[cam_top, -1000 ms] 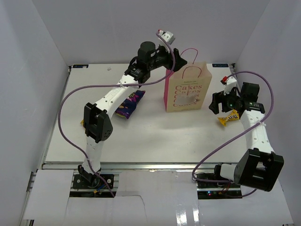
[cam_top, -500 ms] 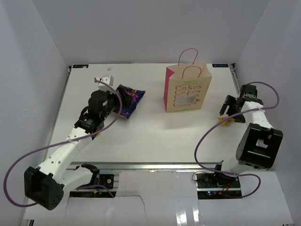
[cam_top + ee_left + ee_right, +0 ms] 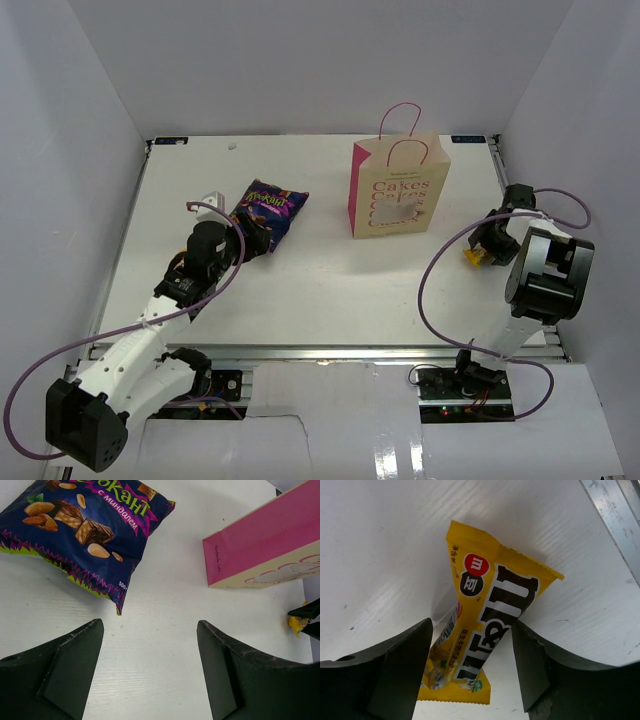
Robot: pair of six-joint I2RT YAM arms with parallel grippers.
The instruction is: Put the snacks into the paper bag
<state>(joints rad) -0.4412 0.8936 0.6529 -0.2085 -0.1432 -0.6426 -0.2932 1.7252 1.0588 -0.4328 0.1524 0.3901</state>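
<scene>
The large purple-blue snack bag [image 3: 268, 208] lies flat left of the upright paper bag [image 3: 400, 190]. My left gripper [image 3: 250, 237] is open and empty, well above the table just near of the snack bag [image 3: 85, 525]; the paper bag's pink side [image 3: 260, 545] shows to its right. My right gripper [image 3: 487, 243] is open at the table's right side, its fingers on either side of a yellow packet [image 3: 485, 620] lying on the table; this packet also shows in the top view [image 3: 472, 257]. No dark brown packets are in view.
The table's metal right edge [image 3: 615, 510] runs close beside the yellow packet. White walls enclose the table on three sides. The right arm's cable [image 3: 440, 270] loops over the table in front of the paper bag.
My left arm has drawn back from the top of the paper bag to the near side of the purple-blue bag. My right arm has folded back, its gripper coming down over the yellow packet.
</scene>
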